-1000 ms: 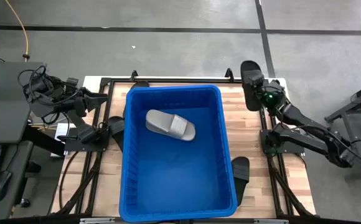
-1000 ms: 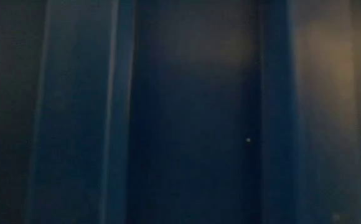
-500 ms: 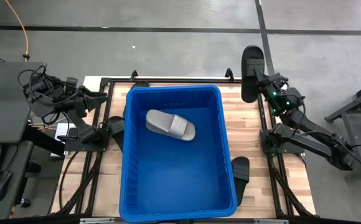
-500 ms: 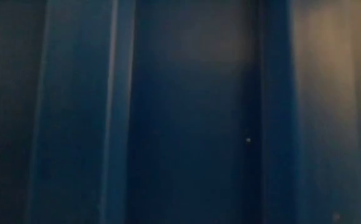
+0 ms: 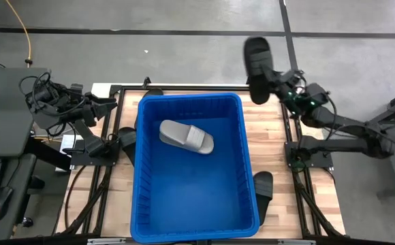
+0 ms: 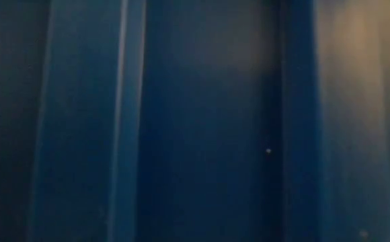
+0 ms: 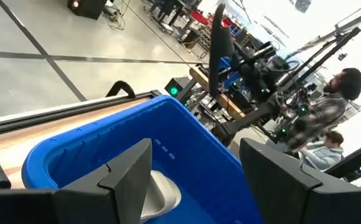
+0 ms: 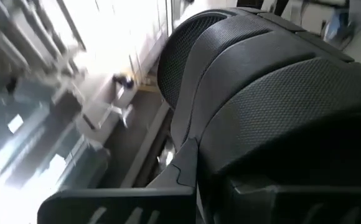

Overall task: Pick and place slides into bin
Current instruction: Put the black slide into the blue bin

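My right gripper point(image 5: 271, 80) was raised above the far right corner of the bin point(image 5: 248, 146), just outside its rim. Its fingers were clamped on a black slide point(image 5: 256, 60), which hung in the air with its length pointing away from the table, over the floor beyond the far edge. In the right wrist view the textured strap of this slide point(image 8: 261, 87) filled most of the picture, pressed against my finger point(image 8: 124, 202).

My left gripper point(image 7: 193, 180) waited at the left side of the table, near the far left corner of the bin point(image 7: 87, 140). Its two fingers point(image 7: 127, 171) stood spread apart with nothing between them, pointing over the bin rim.

A grey slide point(image 5: 186, 137) lay flat on the bin floor, in the far half, angled across it. The left wrist view showed part of the same grey slide point(image 7: 162, 193) between my left fingers, down inside the bin.

A second black slide point(image 5: 263, 185) lay on the table point(image 5: 269, 146) just beside the right wall of the bin, toward the near end. Another dark slide point(image 5: 125, 139) lay against the left wall of the bin, partly hidden by the arm mount.

The low view showed only the blue wall of the bin point(image 6: 202, 121) close against the camera.

Two people point(image 7: 327, 115) were visible in the room beyond the table in the left wrist view.
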Controlling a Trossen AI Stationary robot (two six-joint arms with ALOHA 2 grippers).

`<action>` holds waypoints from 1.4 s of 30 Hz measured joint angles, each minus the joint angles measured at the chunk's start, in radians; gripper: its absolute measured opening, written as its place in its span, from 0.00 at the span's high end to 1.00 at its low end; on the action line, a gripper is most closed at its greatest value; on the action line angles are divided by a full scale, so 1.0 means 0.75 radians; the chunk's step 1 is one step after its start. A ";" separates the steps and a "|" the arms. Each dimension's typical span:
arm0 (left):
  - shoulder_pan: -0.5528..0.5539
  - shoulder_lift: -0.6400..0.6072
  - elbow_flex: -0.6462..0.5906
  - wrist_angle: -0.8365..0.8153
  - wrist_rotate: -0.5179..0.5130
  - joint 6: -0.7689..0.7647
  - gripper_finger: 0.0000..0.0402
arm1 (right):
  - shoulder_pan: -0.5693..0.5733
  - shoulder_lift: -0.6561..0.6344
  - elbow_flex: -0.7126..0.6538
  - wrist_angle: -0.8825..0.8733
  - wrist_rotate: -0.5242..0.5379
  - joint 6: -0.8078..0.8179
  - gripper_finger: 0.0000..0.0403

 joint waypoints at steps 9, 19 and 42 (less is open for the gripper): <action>0.000 0.090 0.000 0.029 -0.069 0.003 0.42 | 0.149 0.522 0.369 0.040 -0.046 -0.110 1.00; 0.000 0.254 0.000 0.028 -0.086 -0.044 0.35 | 0.245 0.974 0.824 0.267 -0.139 -0.134 1.00; 0.001 0.360 -0.001 0.078 -0.197 -0.108 0.29 | 0.434 1.728 1.925 -0.045 -0.390 -0.028 1.00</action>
